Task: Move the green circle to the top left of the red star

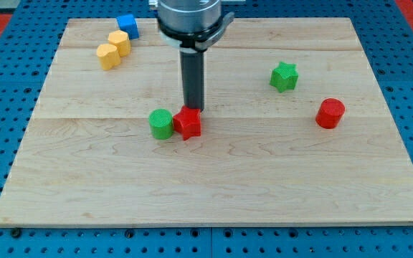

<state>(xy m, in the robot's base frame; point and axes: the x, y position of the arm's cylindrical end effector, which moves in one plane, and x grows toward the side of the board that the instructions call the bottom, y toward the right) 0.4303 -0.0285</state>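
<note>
The green circle (161, 123) is a short green cylinder near the board's middle. It touches the left side of the red star (188, 122). My tip (193, 108) comes down just behind the red star's top edge, at or very near it, to the upper right of the green circle. The dark rod rises from there to the arm's grey mount at the view's top.
A green star (284, 77) and a red cylinder (330, 113) lie at the view's right. Two yellow blocks (113, 50) and a blue block (127, 26) sit at the top left. The wooden board (214, 186) lies on a blue pegboard.
</note>
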